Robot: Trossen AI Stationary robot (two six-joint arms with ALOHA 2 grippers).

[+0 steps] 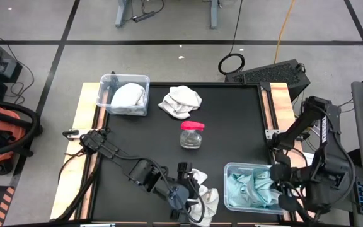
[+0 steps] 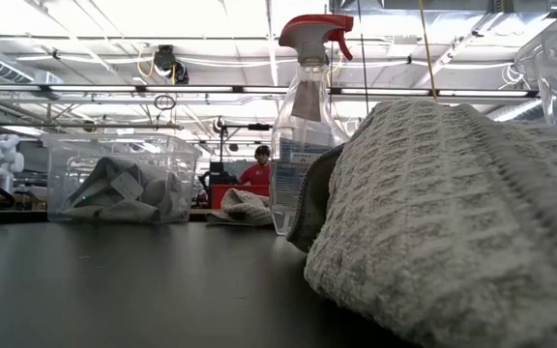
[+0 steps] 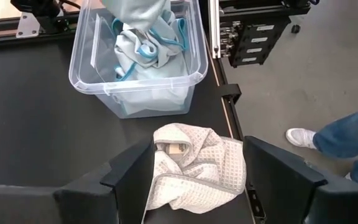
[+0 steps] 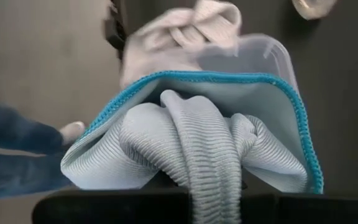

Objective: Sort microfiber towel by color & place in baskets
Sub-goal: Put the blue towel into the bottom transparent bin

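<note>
Filling the right wrist view, a light blue towel point(image 4: 191, 149) with a darker blue hem hangs bunched from the right gripper point(image 1: 281, 183), whose fingers are closed on it, and below these fingers stands the near clear basket point(image 1: 227, 189) with more blue cloth inside. On the table well below the fingers of the left gripper point(image 3: 194, 180) lies a crumpled white towel point(image 3: 194, 168) with a waffle pattern; the two fingers point(image 3: 129, 171) are spread wide, high above the cloth, and do not touch it. Beyond these fingers is the same basket, close by. Well apart from both grippers, at the far left corner of the black table point(image 1: 232, 107), the second basket point(image 1: 145, 81) holds a pale towel, another white towel point(image 1: 181, 101) lies loose beside it, and a spray bottle with a pink-red trigger head stands in the middle.
</note>
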